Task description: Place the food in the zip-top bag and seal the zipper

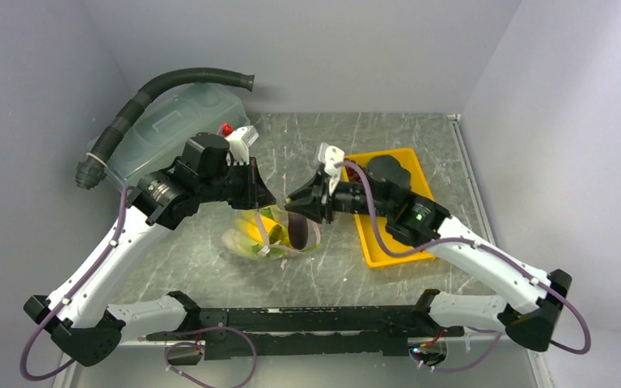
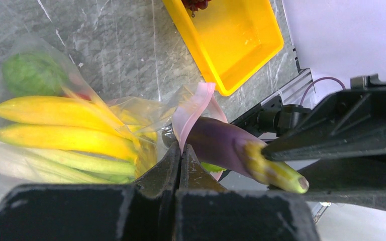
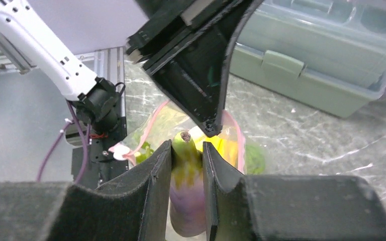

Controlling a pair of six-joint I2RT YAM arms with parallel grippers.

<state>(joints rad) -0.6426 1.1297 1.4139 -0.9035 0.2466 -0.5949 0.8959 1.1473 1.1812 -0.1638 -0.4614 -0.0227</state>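
The left gripper (image 2: 180, 150) is clamped on the pink zipper (image 2: 193, 108) of the clear bag (image 2: 130, 108), which already holds bananas (image 2: 55, 110), celery (image 2: 70, 160) and a round green vegetable (image 2: 30, 73). At its mouth the right gripper (image 3: 187, 150) grips an eggplant (image 3: 186, 196), seemingly about to go in. Grapes (image 2: 196, 4) wait in the yellow tray (image 2: 241, 55) to the right, and the zipper is unsealed
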